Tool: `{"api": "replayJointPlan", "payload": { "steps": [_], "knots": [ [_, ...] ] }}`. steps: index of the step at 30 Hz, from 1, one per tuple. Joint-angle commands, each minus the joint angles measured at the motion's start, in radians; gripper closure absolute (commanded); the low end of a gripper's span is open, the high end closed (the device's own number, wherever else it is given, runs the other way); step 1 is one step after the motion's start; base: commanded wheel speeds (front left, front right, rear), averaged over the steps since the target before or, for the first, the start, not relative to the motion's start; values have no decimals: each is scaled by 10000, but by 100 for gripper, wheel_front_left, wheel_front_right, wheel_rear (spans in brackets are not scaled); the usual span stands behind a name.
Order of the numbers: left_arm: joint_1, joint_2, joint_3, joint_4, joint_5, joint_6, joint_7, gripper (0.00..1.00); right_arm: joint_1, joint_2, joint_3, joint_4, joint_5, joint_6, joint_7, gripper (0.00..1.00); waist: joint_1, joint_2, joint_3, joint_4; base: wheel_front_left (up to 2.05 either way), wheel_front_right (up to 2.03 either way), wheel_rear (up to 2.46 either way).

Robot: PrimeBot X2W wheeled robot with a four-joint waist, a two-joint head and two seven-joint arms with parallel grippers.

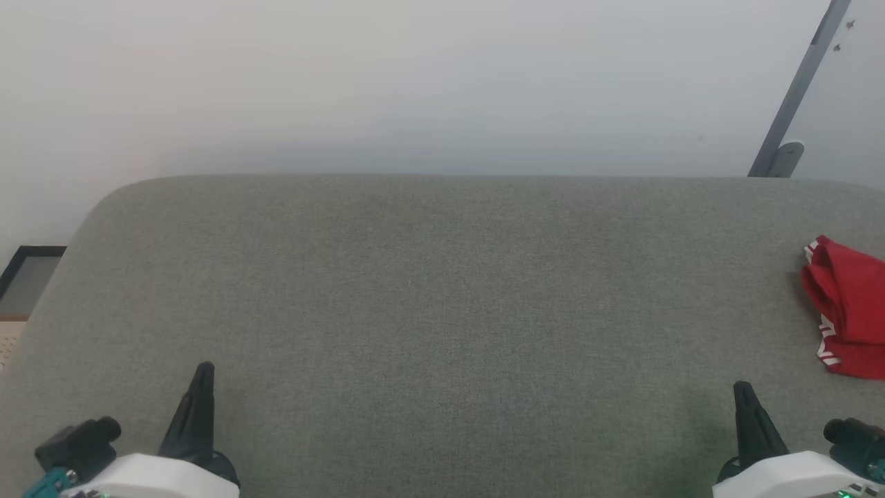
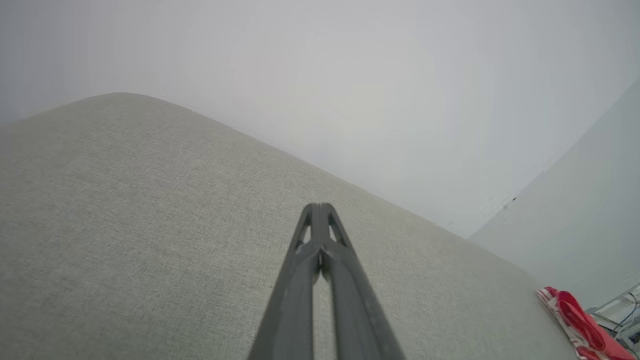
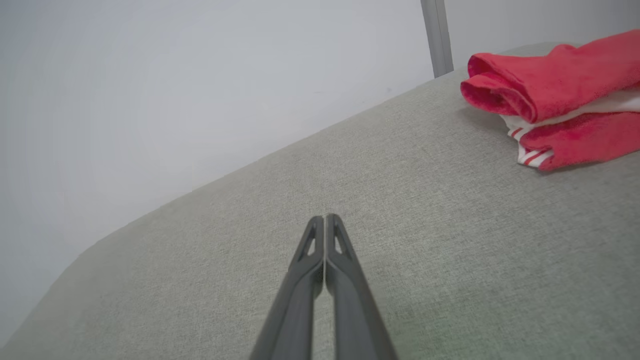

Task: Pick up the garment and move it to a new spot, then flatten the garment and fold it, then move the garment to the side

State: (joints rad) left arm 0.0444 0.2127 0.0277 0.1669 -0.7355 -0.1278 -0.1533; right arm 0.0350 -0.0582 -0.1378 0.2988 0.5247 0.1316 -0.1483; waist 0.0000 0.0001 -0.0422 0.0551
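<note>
Though apart, garment right of the right pincer.

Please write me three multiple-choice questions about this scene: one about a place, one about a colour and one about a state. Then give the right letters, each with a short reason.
1. Where on the grey surface does the garment lie, in the head view?
A. At its right side
B. In its middle
C. At its near left corner

2. What colour is the garment's trim?
A. Black with yellow stripes
B. White with red stripes
C. Plain blue

3. In what state are the left gripper and the right gripper?
A. Both open
B. Both shut, holding nothing
C. The right one shut on the garment

Answers:
1 A: the head view's right border cuts the red heap.
2 B: the right wrist view shows white bands with red stripes.
3 B: in each wrist view the fingers meet at the tips, apart from the garment.
</note>
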Motion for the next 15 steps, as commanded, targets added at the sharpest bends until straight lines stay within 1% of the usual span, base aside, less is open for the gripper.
{"api": "replayJointPlan", "payload": {
  "steps": [1, 15],
  "knots": [
    [-342, 35, 116, -97, -321, -10, 91, 100, -301, -14, -5, -177, 413, -2, 76, 100, 0, -1, 6, -7, 0, 0, 0],
    [-593, -275, 268, 66, -1932, -15, 584, 100, -533, 5, 49, -267, 2396, -4, 559, 100, 0, -1, 64, -78, 0, 0, 0]
  ]
}}
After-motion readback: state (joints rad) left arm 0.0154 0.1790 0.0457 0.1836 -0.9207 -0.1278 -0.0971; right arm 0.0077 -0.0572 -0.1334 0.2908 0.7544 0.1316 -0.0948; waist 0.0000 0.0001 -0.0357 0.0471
